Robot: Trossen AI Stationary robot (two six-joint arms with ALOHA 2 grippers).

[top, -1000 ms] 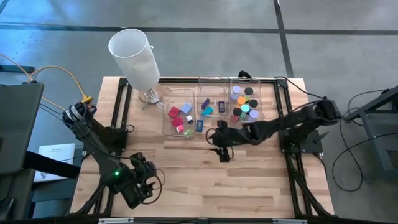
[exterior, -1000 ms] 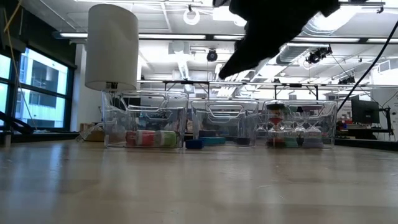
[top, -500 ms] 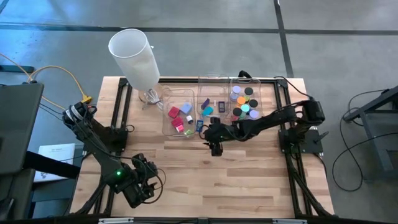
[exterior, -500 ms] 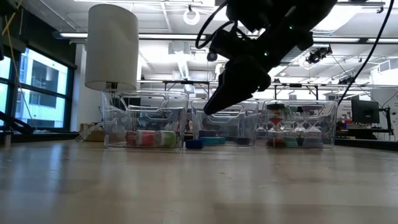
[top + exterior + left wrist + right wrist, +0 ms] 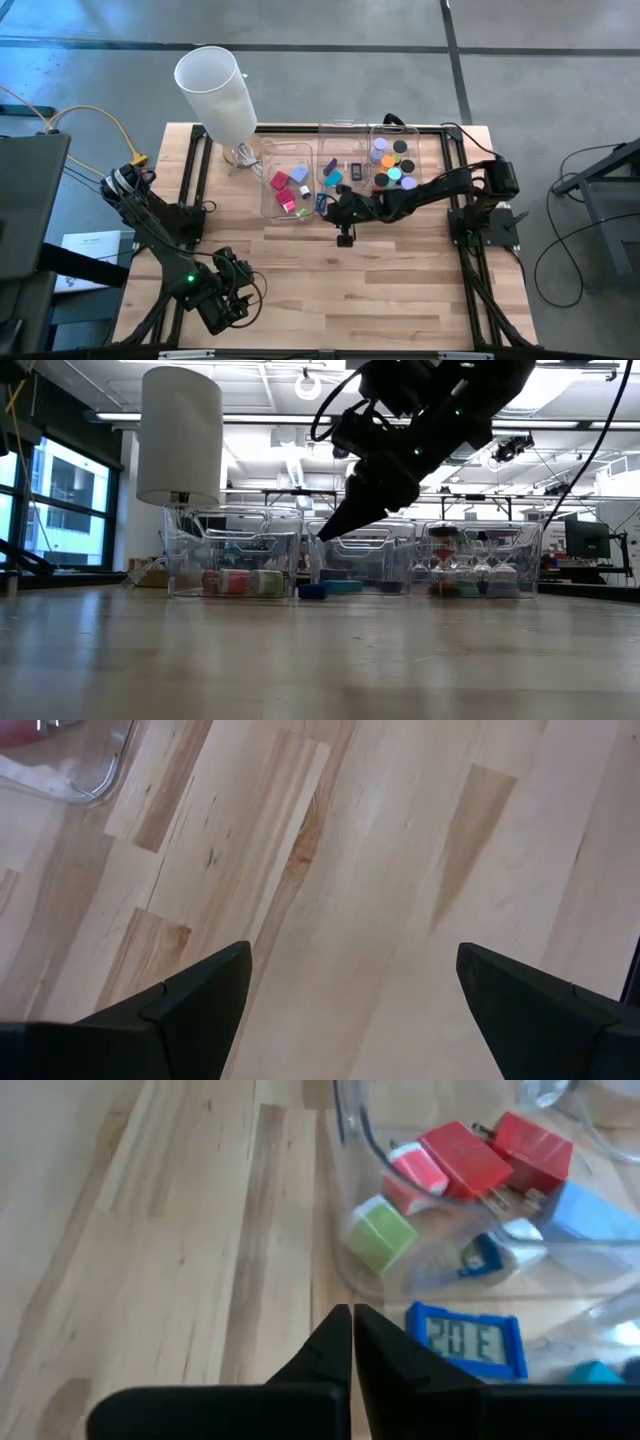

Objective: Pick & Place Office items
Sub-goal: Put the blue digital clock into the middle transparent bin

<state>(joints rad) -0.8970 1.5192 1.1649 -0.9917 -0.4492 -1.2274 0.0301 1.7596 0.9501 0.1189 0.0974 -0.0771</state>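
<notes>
My right gripper (image 5: pixel 352 1314) is shut, with nothing between its fingers. It hangs slanting down above the wood (image 5: pixel 322 532), just in front of the bins (image 5: pixel 330 208). A dark blue flat rectangle with digits (image 5: pixel 465 1342) lies flat on the table beside its tips (image 5: pixel 320 202). Red blocks (image 5: pixel 480 1155), a green block (image 5: pixel 378 1232) and a lavender block (image 5: pixel 590 1215) lie in the left clear bin (image 5: pixel 272 200). Round discs (image 5: pixel 392 165) fill the right bin. My left gripper (image 5: pixel 350 1010) stands open over bare wood at the near left (image 5: pixel 228 300).
Three clear bins stand in a row at the far middle: left (image 5: pixel 268 160), middle (image 5: pixel 340 130), right (image 5: pixel 418 185). A tall white cylinder (image 5: pixel 215 85) stands at the far left. Bare wood (image 5: pixel 330 290) spreads across the near half. Black frame rails (image 5: pixel 470 280) run along the sides.
My right gripper has moved down and toward the table's far left, up to the bins and the blue rectangle, and its fingers have come together with nothing between them. The items have stayed where they were.
</notes>
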